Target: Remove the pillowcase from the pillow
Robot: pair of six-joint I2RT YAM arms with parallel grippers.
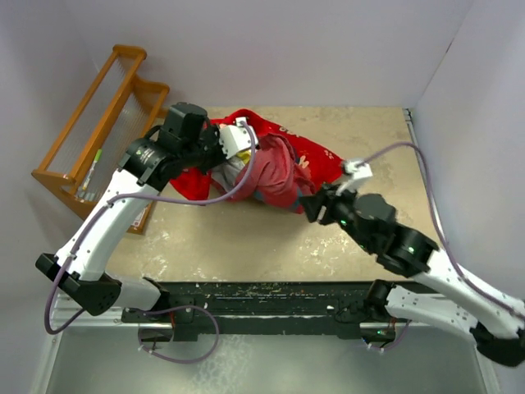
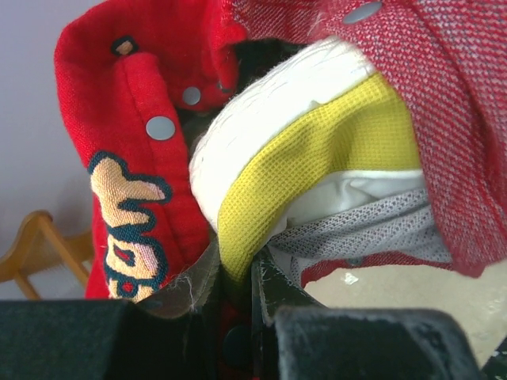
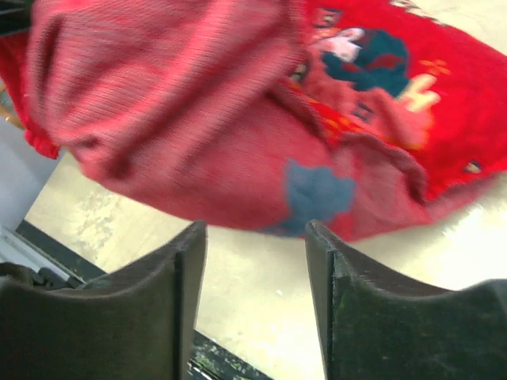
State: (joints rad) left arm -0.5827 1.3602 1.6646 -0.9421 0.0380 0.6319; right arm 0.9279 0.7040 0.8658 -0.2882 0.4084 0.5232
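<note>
The red printed pillowcase lies bunched at the back middle of the table, partly turned to its darker lining. The cream pillow with its yellow side band sticks out of the snap-lined opening in the left wrist view. My left gripper is shut on the pillow's yellow band at the case's left end. My right gripper is open and empty just in front of the case's right part, its fingers apart over bare table below the red fabric.
A wooden rack stands at the back left, off the table's edge. White walls close in at the back and right. A black rail runs along the near edge by the arm bases.
</note>
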